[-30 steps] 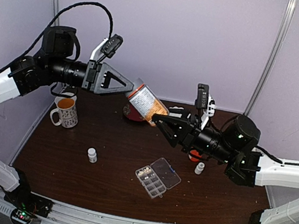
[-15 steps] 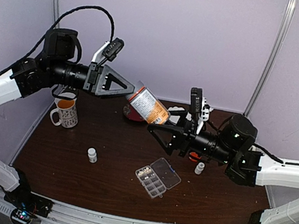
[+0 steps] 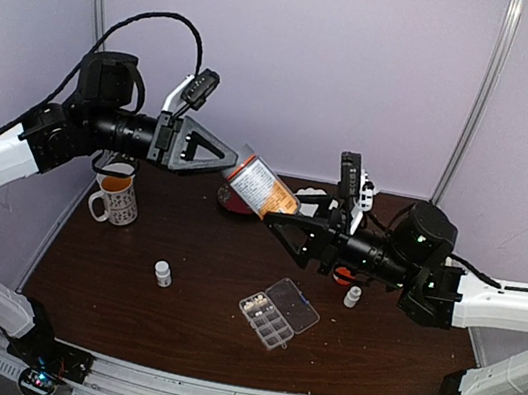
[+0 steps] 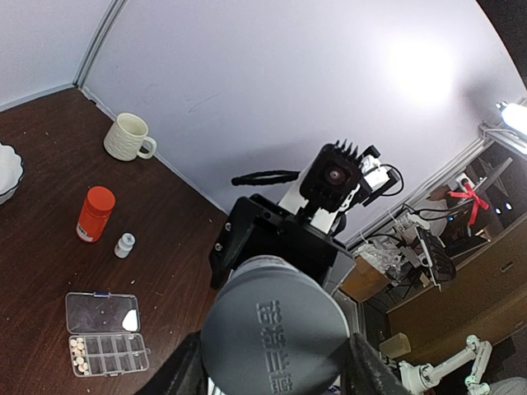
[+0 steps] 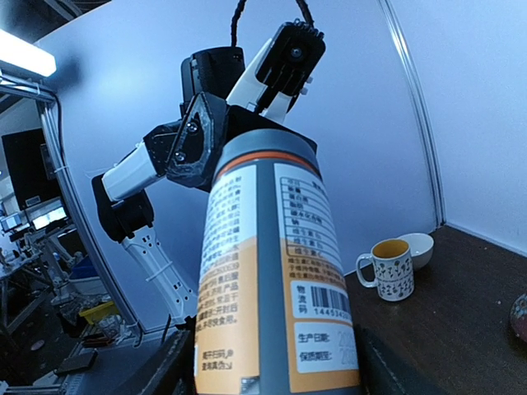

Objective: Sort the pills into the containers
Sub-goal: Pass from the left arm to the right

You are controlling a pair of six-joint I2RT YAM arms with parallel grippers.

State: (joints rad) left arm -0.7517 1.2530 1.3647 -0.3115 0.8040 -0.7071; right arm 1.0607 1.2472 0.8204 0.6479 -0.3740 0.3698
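Pale lilac panel walls (image 3: 317,64) enclosed a dark brown wooden surface (image 3: 171,329), joined by slim silver metal corner posts (image 3: 479,102). A bright white strip light (image 5: 25,59) glowed outside, near cluttered workshop benches (image 4: 412,247).

You see a dark brown counter (image 3: 185,245) under pale lavender walls (image 3: 317,64). The big bottle (image 3: 263,187) wears an orange-and-white label with dark print and a barcode, and its lid (image 4: 276,325) is grey. The mug (image 3: 117,195) is white with dark specks and orange inside. The pill box (image 3: 278,313) is clear, and the pills (image 4: 79,355) in it are cream. The small bottle (image 3: 163,273) is white.
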